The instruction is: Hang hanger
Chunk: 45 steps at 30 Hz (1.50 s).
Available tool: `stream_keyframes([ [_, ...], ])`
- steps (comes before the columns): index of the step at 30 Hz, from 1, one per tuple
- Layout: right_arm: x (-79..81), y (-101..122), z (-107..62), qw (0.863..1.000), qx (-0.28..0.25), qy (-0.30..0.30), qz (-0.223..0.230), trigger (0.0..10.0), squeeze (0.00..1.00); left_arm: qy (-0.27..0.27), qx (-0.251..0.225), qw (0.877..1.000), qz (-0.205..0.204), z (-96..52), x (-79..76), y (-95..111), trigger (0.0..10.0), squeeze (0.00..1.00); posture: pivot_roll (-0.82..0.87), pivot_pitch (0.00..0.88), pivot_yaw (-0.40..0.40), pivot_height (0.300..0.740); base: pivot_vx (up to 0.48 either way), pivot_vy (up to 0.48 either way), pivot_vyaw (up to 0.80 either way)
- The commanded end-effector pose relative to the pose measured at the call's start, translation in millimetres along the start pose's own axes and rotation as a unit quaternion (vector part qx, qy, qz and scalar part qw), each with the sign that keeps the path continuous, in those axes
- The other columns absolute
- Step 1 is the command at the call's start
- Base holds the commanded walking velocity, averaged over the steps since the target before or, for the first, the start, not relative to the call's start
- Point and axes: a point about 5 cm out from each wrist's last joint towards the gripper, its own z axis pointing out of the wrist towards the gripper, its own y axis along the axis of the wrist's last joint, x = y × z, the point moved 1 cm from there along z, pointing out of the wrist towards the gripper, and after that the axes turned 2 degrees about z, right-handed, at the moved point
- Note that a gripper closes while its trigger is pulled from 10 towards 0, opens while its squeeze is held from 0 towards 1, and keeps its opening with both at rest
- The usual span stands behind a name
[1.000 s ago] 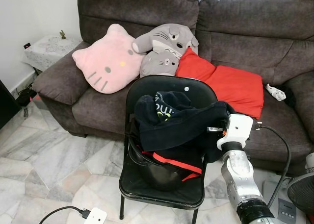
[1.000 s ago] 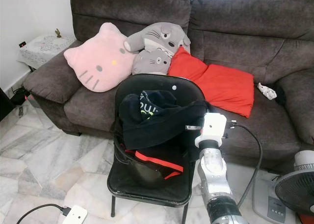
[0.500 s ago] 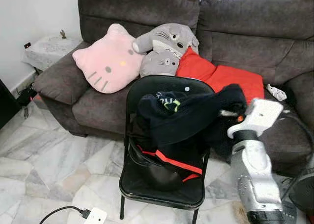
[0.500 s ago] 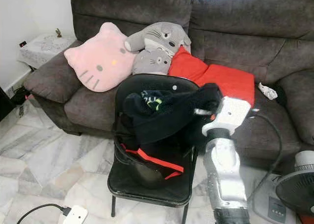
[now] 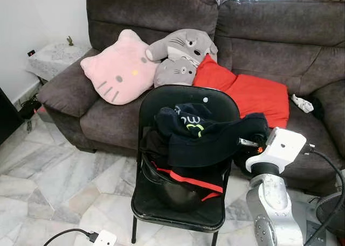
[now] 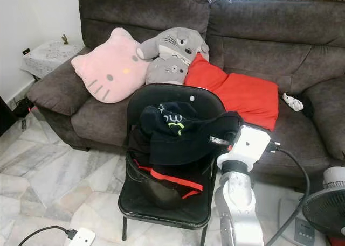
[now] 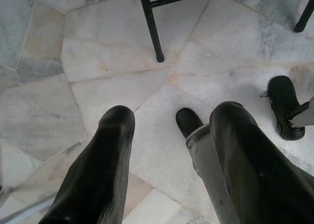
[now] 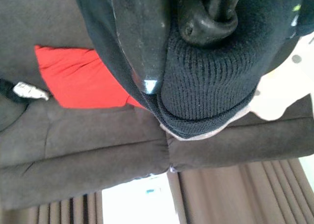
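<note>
A dark navy knitted garment (image 5: 199,138) with a green-and-white print lies heaped over a black folding chair (image 5: 161,98), on top of black clothing with a red stripe (image 5: 195,180). My right gripper (image 8: 171,42) is shut on the garment's ribbed hem, at the chair's right side. One black finger (image 8: 140,33) presses the knit from outside. The silver right arm (image 5: 269,203) rises from the lower right. My left gripper (image 7: 171,113) hangs open over the marble floor, near the robot's black feet and a chair leg (image 7: 152,28).
Behind the chair is a brown sofa (image 5: 280,36) with a pink cat cushion (image 5: 116,68), grey plush toys (image 5: 180,55) and a red cushion (image 5: 253,95). A fan (image 6: 326,208) stands at the lower right. The white housing of my left gripper is above the floor.
Half a second ago my right arm held the garment's hem raised and further right. Now the wrist is lower and the garment sags back over the chair.
</note>
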Motion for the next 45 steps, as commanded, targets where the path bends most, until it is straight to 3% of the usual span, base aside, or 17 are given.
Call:
stream_keyframes([
  [1,-5.7,6.2,-0.5,1.000,-0.011,-0.021,-0.003,10.0,0.00,0.001,0.011,1.000,0.003,-2.6,2.1,-8.2,10.0,0.00,-0.11,0.006,0.011,0.740,0.000,0.000,0.00],
  [6,-13.2,0.9,-0.8,0.999,-0.002,-0.039,-0.011,10.0,0.00,-0.001,0.014,1.000,0.002,-3.0,1.0,-9.7,10.0,0.00,-0.10,0.001,0.007,0.740,0.000,0.000,0.00],
  [33,-15.8,-7.7,3.5,0.998,0.018,-0.050,-0.029,10.0,0.00,0.007,0.009,1.000,-0.021,-1.7,1.0,-6.3,10.0,0.00,-0.09,0.038,0.000,0.740,0.000,0.000,0.00],
  [45,-19.3,-6.6,5.8,0.998,0.018,-0.056,-0.038,10.0,0.00,0.006,0.008,1.000,-0.025,-0.9,0.5,-4.5,10.0,0.00,-0.10,0.052,-0.003,0.740,-0.322,0.000,0.00],
])
